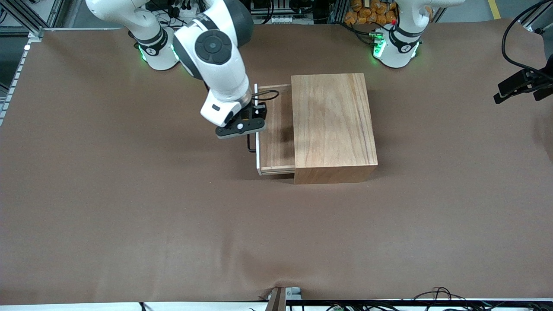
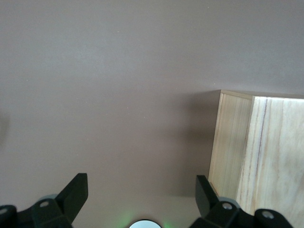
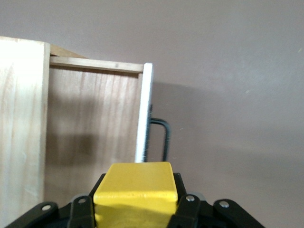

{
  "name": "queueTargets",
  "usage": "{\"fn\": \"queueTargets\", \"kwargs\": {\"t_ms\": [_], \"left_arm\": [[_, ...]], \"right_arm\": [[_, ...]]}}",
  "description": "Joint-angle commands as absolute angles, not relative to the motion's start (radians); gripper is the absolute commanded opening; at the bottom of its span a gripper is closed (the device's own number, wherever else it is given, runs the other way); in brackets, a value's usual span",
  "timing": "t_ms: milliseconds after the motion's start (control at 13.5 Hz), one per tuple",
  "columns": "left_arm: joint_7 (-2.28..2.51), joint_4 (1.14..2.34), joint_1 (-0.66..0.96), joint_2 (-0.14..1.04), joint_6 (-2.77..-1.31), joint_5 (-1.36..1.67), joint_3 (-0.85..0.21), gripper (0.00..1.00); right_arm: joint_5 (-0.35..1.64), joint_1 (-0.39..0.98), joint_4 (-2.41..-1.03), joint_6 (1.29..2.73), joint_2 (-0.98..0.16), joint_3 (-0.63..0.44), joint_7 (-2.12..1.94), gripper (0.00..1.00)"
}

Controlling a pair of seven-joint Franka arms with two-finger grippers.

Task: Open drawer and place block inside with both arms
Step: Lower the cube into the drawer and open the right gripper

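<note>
The light-wood cabinet [image 1: 332, 129] stands mid-table. Its drawer [image 1: 276, 129] is pulled out toward the right arm's end, with its white-edged front panel [image 1: 258, 155] and black wire handle [image 1: 250, 147] showing. My right gripper [image 1: 242, 124] hangs over the front panel and handle, shut on the yellow block [image 3: 135, 183]. The block is hidden in the front view. The right wrist view shows the drawer floor [image 3: 92, 128], the panel [image 3: 144, 114] and the handle [image 3: 164, 137] below the right gripper [image 3: 134, 208]. My left gripper [image 2: 141, 194] is open and empty, high above the table beside the cabinet's corner [image 2: 232, 142]. It is at the right edge of the front view.
A brown cover [image 1: 129, 207] spreads over the table. My black left gripper with its cable juts in at the left arm's end. The green-lit bases [image 1: 395, 45] [image 1: 157, 49] stand along the table's edge farthest from the front camera.
</note>
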State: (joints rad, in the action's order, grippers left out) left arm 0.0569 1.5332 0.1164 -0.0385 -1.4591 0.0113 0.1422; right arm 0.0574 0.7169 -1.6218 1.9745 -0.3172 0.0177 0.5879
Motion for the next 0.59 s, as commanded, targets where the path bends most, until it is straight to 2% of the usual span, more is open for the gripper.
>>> {"fn": "queueTargets", "kwargs": {"t_ms": [0, 370, 444, 519], "left_arm": [[0.028, 1.560, 0.109, -0.067, -1.471, 0.014, 0.137, 1.00], [0.028, 1.560, 0.109, -0.074, -1.470, 0.014, 0.137, 1.00], [0.028, 1.560, 0.107, -0.074, -1.470, 0.014, 0.137, 1.00], [0.028, 1.560, 0.109, -0.074, -1.470, 0.014, 0.137, 1.00]], "right_arm": [[0.045, 0.797, -1.632, 2.049, -0.353, 0.003, 0.760, 0.11], [0.026, 0.825, -1.631, 2.166, -0.408, 0.003, 0.764, 0.13], [0.026, 0.830, -1.631, 2.166, -0.407, 0.003, 0.765, 0.37], [0.026, 0.830, -1.629, 2.164, -0.407, 0.002, 0.772, 0.99]]}}
